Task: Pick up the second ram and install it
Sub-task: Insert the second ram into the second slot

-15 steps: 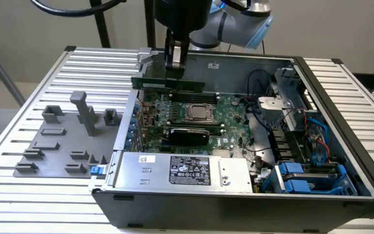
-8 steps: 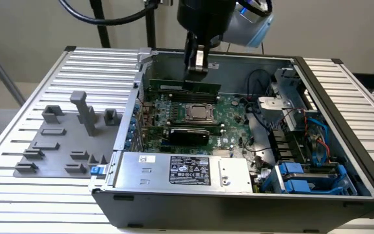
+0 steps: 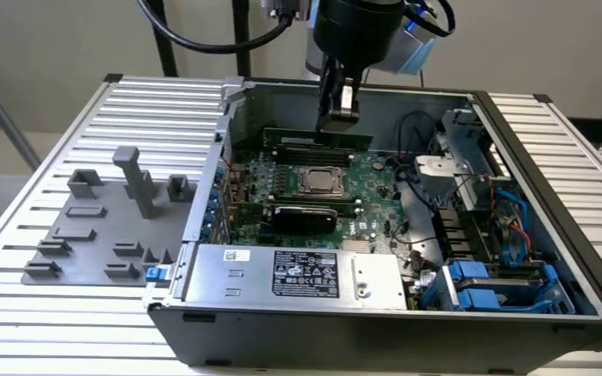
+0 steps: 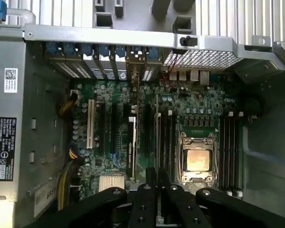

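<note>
**Hand and ram over the open case.** Your hand (image 3: 338, 117) is hanging above the motherboard (image 3: 375, 176). It is clenching the ram (image 3: 317, 139) by its upper edge, as far as the exterior view is letting you judge. The ram is standing on edge directly below the hand, clear of the board. Its long axis is running from the exterior view's left to its right. That axis is lying parallel to the slots (image 4: 165, 142) beside the CPU (image 4: 197, 161). In the wrist view the stick is showing edge-on between the fingers (image 4: 145, 199) and is pointing along those slots. Judge the seating as not yet done: the ram is hovering above the board, not sitting in a slot.
</note>
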Controlling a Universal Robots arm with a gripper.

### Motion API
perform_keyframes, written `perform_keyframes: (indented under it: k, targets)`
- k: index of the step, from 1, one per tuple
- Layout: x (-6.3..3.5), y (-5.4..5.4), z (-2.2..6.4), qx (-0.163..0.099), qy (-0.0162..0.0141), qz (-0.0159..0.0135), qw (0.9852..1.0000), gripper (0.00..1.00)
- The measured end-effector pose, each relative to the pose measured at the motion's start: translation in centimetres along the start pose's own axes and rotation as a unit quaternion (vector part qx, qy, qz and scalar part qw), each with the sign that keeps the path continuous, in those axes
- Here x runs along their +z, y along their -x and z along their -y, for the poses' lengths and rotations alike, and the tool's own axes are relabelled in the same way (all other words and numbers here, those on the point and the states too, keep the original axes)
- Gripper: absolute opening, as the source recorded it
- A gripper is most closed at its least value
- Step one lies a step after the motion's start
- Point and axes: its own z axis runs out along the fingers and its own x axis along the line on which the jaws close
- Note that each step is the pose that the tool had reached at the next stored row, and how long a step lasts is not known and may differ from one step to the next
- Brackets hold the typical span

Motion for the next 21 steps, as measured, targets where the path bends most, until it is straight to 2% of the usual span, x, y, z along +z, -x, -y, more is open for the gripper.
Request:
perform_keyframes:
  k: [6, 11, 15, 21]
  targets:
    - [1.23, 2.0, 0.34, 0.000, 0.0000, 0.0000, 1.0000, 0.00]
    - [2.22, 3.2, 0.56, 0.000, 0.0000, 0.0001, 1.0000, 0.00]
    - [2.98, 3.7, 0.74, 0.002, -0.0001, 0.0002, 1.0000, 0.00]
    - [3.95, 3.8, 1.25, 0.017, -0.0014, 0.0018, 0.9999, 0.00]
